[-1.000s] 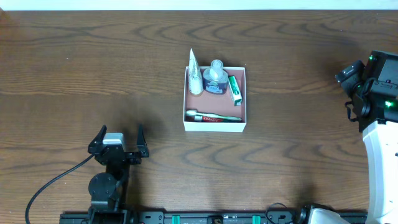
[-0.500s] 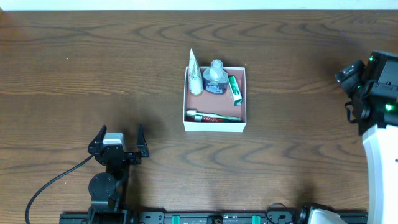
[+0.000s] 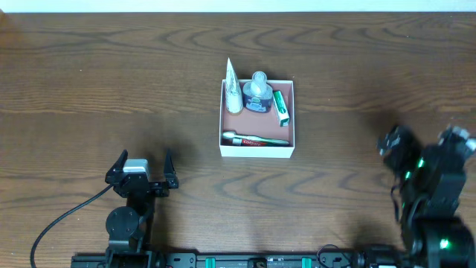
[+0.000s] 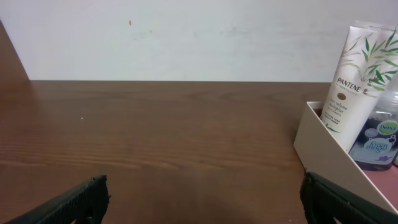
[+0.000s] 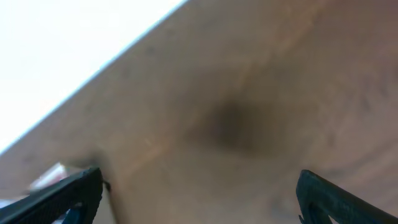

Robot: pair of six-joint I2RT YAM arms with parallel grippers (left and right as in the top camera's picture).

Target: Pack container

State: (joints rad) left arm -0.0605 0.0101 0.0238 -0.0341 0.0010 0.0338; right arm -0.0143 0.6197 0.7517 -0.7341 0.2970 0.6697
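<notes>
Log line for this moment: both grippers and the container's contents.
left gripper: open, empty | right gripper: open, empty | container: holds tube, bottle, green box, toothbrush

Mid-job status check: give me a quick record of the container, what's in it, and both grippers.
container: white square box, mid-table, open top
Pantene tube: standing in the far-left corner, leaning on the wall
Dettol bottle: upright beside the tube, at the far wall
green item: lying along the right wall
toothpaste: lying along the near wall with a toothbrush
left gripper: open, empty, near-left of the container, apart from it
right gripper: open, empty, view blurred
</notes>
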